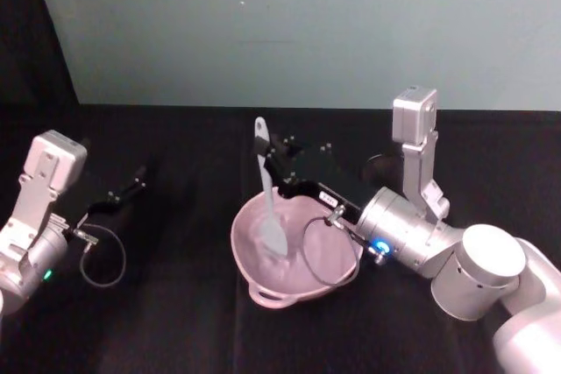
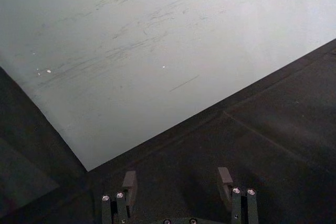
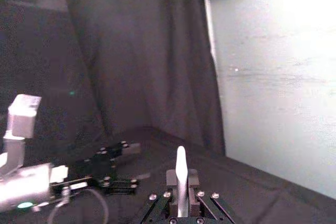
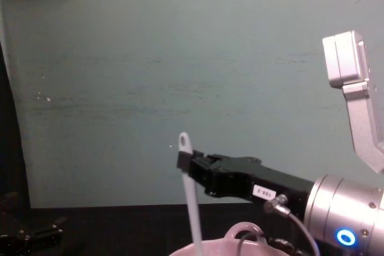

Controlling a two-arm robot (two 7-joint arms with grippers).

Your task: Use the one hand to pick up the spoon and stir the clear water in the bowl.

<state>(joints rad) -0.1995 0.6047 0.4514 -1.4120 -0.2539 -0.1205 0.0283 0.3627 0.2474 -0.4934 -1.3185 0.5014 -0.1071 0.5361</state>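
My right end effector [image 1: 268, 166] is closed on the spoon [image 1: 267, 203], gripping it high on the handle just under the holed tip, which pokes up above the fingers. The spoon hangs nearly upright below the end effector, and its flat head is down inside the pink bowl [image 1: 238, 247]. The bowl sits on the black bench [image 1: 175, 321] directly beneath the end effector. My left end effector [image 1: 131, 188] is well apart to the left, its fingers [image 2: 129, 181] spread wide with nothing between them.
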